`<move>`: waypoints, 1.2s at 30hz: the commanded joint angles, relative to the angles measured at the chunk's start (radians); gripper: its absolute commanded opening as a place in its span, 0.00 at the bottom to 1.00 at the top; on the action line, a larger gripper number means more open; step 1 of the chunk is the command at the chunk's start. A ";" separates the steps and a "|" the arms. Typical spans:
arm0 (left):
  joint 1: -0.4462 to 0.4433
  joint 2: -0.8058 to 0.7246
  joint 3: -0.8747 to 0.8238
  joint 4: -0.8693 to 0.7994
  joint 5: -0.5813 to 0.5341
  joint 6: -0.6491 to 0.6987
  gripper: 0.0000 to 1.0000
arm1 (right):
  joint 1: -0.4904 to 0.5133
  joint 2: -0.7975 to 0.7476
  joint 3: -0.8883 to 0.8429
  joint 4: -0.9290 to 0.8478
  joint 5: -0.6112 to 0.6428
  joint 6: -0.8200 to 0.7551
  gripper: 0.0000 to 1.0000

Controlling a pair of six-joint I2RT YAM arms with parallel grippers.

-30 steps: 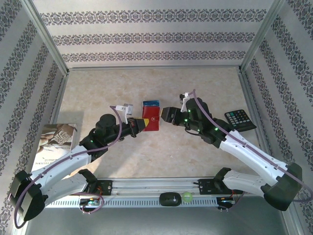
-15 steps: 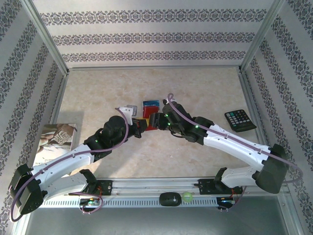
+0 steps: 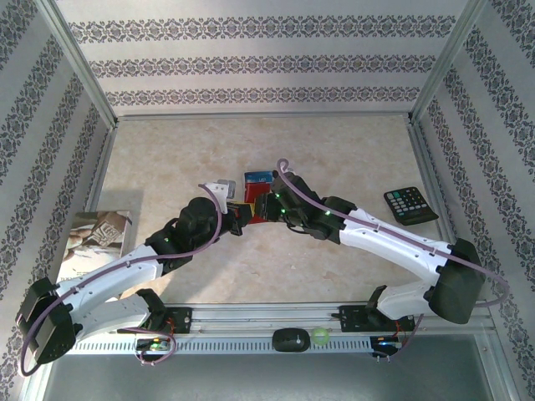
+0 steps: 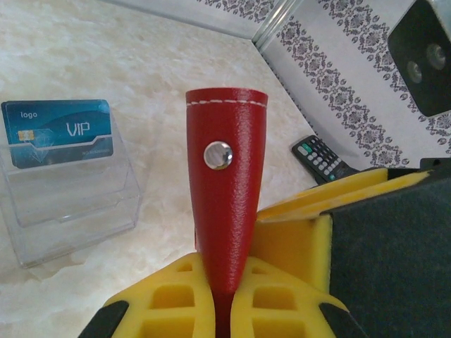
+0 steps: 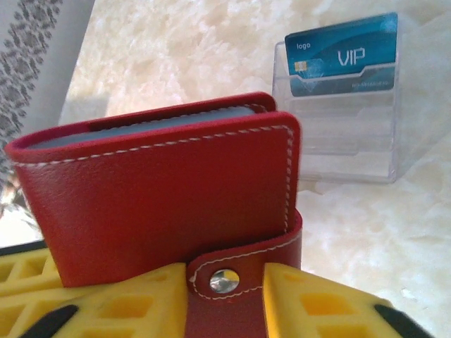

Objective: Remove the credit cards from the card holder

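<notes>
The red card holder (image 3: 253, 211) is held off the table between both grippers. My left gripper (image 4: 224, 282) is shut on its lower end, and its snap strap (image 4: 220, 155) faces that camera. My right gripper (image 5: 225, 282) is closing on the strap tab (image 5: 239, 271), one yellow finger on each side of the snap. Grey-blue edges of the credit cards (image 5: 148, 124) show inside the closed holder's top. A blue card marked VIP (image 5: 343, 53) stands in a clear plastic stand (image 4: 67, 190) just behind. In the top view, the left gripper (image 3: 241, 214) and right gripper (image 3: 264, 205) meet mid-table.
A black calculator lies at the right, by the metal frame. A printed booklet (image 3: 96, 242) lies at the left edge. The patterned walls stand on three sides. Bare table stretches behind the clear stand (image 3: 257, 178).
My right arm has swung left to the card holder and its jaws have narrowed around the strap tab. The left gripper keeps its hold.
</notes>
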 commanded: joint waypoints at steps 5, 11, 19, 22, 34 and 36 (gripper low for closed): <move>-0.018 -0.007 0.062 0.044 0.047 -0.022 0.00 | -0.016 0.017 0.019 -0.081 0.141 -0.055 0.06; -0.018 -0.007 0.059 0.044 0.042 -0.029 0.00 | -0.016 -0.014 -0.030 -0.086 0.197 -0.061 0.00; -0.016 0.013 0.040 0.034 0.042 -0.040 0.00 | -0.076 -0.098 -0.156 -0.097 0.200 -0.052 0.00; -0.015 0.010 0.026 0.042 0.042 -0.045 0.00 | -0.100 -0.126 -0.197 -0.098 0.192 -0.044 0.00; 0.056 -0.059 -0.005 0.095 0.245 -0.015 0.00 | -0.287 -0.425 -0.395 0.268 -0.326 -0.220 0.66; 0.060 -0.067 -0.017 0.137 0.276 -0.025 0.00 | -0.306 -0.429 -0.417 0.334 -0.419 -0.194 0.69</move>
